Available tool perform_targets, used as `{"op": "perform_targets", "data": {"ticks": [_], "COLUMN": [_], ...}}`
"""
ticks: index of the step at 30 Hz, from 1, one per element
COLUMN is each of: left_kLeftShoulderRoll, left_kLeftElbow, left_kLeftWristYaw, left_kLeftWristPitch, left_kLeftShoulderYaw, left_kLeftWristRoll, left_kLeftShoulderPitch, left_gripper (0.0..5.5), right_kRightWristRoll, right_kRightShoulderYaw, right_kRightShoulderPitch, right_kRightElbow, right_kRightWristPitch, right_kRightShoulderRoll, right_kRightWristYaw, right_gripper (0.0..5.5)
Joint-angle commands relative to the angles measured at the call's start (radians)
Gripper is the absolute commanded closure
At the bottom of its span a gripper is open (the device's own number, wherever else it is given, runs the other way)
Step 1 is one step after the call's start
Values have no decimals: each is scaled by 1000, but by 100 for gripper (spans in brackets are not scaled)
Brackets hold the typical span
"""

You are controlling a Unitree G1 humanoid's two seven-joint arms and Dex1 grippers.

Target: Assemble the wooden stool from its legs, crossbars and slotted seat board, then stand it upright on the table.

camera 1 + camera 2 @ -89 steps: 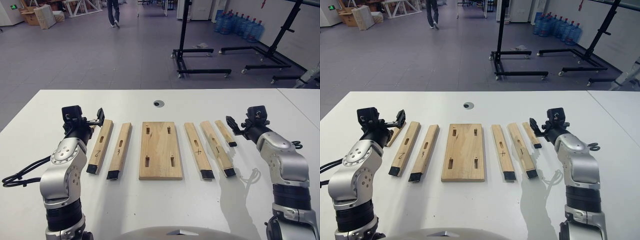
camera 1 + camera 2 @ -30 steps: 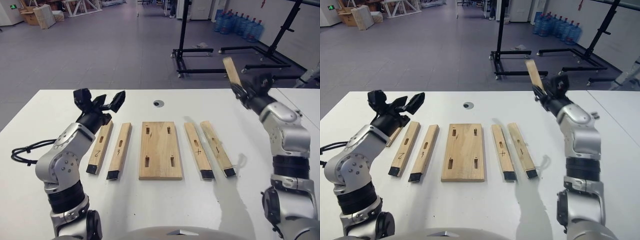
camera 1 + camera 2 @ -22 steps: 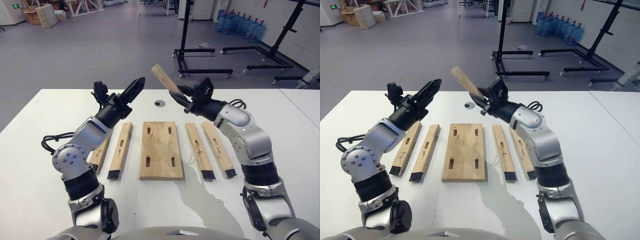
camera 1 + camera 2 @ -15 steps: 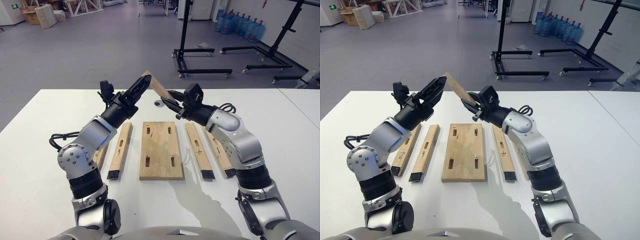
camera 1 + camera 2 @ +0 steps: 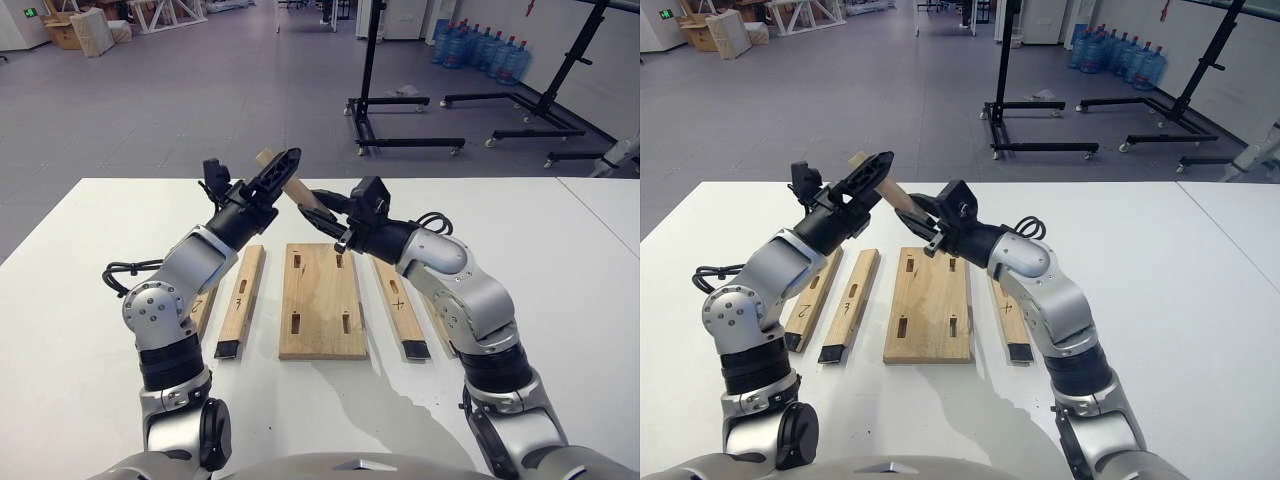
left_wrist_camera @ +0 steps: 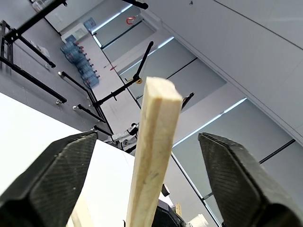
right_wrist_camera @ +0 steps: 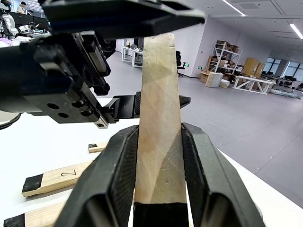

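Wooden parts lie loose and unjoined, so assembly looks barely begun. The slotted seat board (image 5: 321, 300) rests flat in the middle of the table (image 5: 570, 330), with legs (image 5: 240, 300) flat along both its long sides. The right gripper (image 5: 328, 210) is clamped near the dark-tipped lower end of a short crossbar (image 5: 300, 193), holding it tilted in the air above the board's far end. The left gripper (image 5: 278, 172), raised opposite, has its fingers (image 6: 52, 189) spread wide on either side of the crossbar's upper end, apparently not touching it.
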Motion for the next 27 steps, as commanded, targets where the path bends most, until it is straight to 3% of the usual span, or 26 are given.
{"op": "perform_targets", "data": {"ticks": [1, 12, 19, 26, 27], "left_kLeftShoulderRoll": [12, 55, 99, 97, 97], "left_kLeftElbow": [-17, -16, 35, 9, 7], "left_kLeftWristYaw": [48, 100, 38, 60, 65], "left_kLeftWristPitch": [-19, -79, -90, -105, -108], "left_kLeftShoulderYaw": [-32, -59, -66, -95, -96], "left_kLeftWristRoll": [-39, -92, -78, -70, -67], "left_kLeftShoulderPitch": [-4, 10, 21, 21, 22], "left_gripper": [219, 395, 489, 511, 511], "right_kRightWristRoll": [-2, -7, -7, -37, -43], "right_kRightShoulderYaw": [9, 2, 5, 58, 68], "right_kRightShoulderPitch": [3, 4, 1, 4, 7], "right_kRightElbow": [-10, -7, -4, -14, -14], "right_kRightWristPitch": [5, -3, -6, 19, 30], "right_kRightShoulderRoll": [0, -3, 1, -7, -11], "right_kRightWristYaw": [4, -2, -2, -2, -3], "right_gripper": [422, 422, 422, 422, 383]}}
